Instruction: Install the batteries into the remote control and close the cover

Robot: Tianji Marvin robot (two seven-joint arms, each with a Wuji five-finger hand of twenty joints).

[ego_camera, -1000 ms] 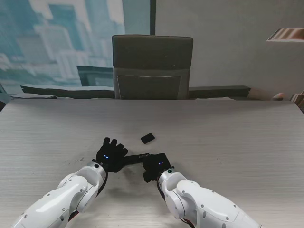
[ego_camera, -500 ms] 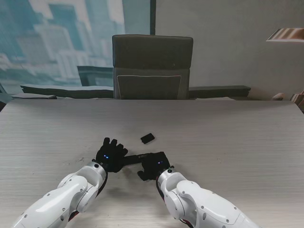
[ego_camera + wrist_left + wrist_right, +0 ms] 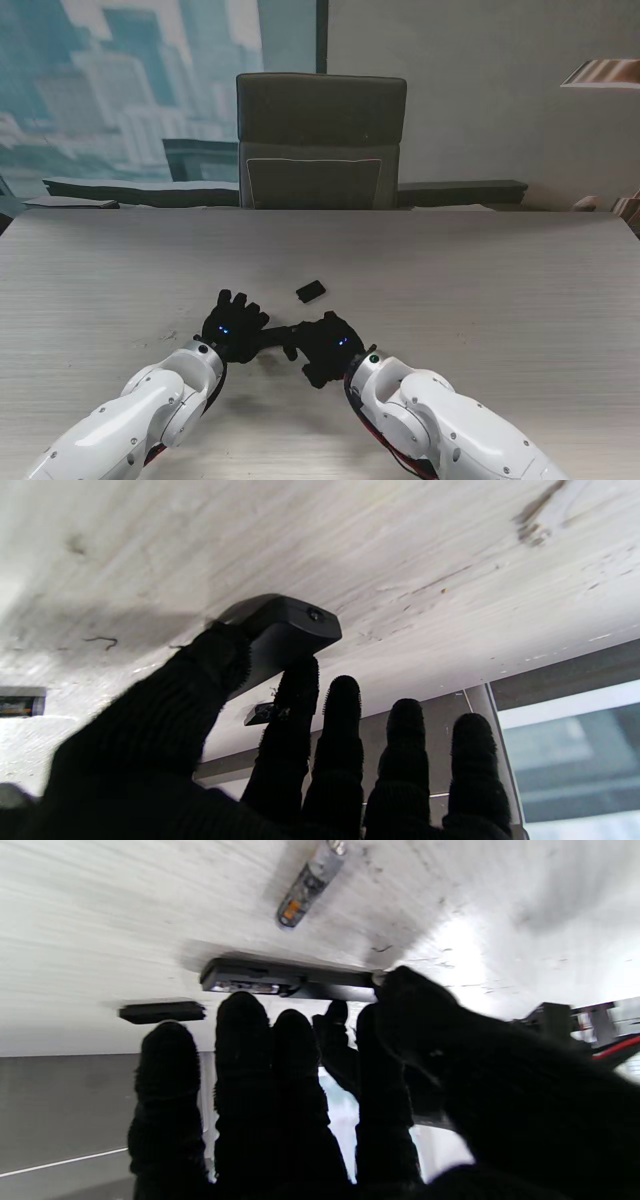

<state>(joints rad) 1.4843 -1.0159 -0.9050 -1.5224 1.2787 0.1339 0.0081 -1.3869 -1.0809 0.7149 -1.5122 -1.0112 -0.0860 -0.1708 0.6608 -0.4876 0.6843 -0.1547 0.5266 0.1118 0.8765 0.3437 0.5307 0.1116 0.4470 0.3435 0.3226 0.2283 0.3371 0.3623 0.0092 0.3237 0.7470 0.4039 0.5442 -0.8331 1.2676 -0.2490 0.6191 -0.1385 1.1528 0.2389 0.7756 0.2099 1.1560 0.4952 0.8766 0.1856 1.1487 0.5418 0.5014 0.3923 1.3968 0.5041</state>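
Observation:
The black remote control [image 3: 281,333] lies on the table between my two hands. My left hand [image 3: 232,325] is shut on one end of it; in the left wrist view the thumb and index finger pinch the remote [image 3: 287,630]. My right hand [image 3: 328,345] is open over the other end, fingers stretched, with the thumb close beside the remote [image 3: 280,980]. The black battery cover [image 3: 311,291] lies loose farther from me, also visible as a dark cover [image 3: 162,1011]. One battery [image 3: 307,882] lies on the table on the near side of the remote. The same battery [image 3: 20,706] shows at the left wrist picture's edge.
A grey office chair [image 3: 320,140] stands behind the table's far edge [image 3: 320,212]. The pale wood table top [image 3: 500,290] stretches wide to both sides of the hands.
My right hand has risen slightly and turned at the remote, while its forearm swung right. The left hand and the cover stayed put.

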